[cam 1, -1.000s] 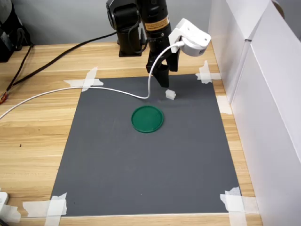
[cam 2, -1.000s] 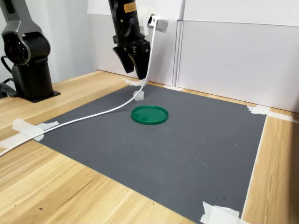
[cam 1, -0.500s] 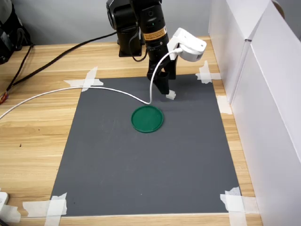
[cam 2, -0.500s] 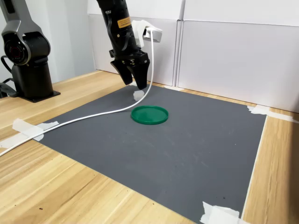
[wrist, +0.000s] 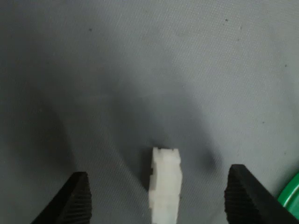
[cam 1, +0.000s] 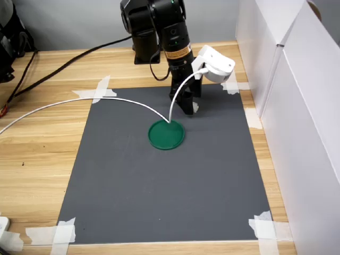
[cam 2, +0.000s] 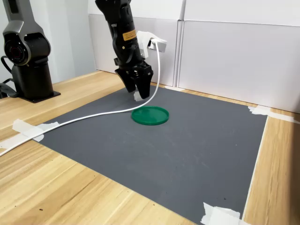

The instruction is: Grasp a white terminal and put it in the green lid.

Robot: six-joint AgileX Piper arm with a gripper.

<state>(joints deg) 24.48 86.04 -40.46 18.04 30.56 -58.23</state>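
My wrist view shows the gripper (wrist: 156,198) spread wide, the white terminal (wrist: 164,184) between its fingers, apparently untouched; the first exterior view shows the green lid (cam 1: 166,134) just beside it

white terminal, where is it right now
The white terminal lies on the dark mat between the open gripper's fingers; in the first exterior view it sits up-right of the green lid.

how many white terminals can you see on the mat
1. The white terminal lies on the dark mat between the open gripper fingers, just beyond the green lid in the first exterior view. The gripper could hide another, though none shows.
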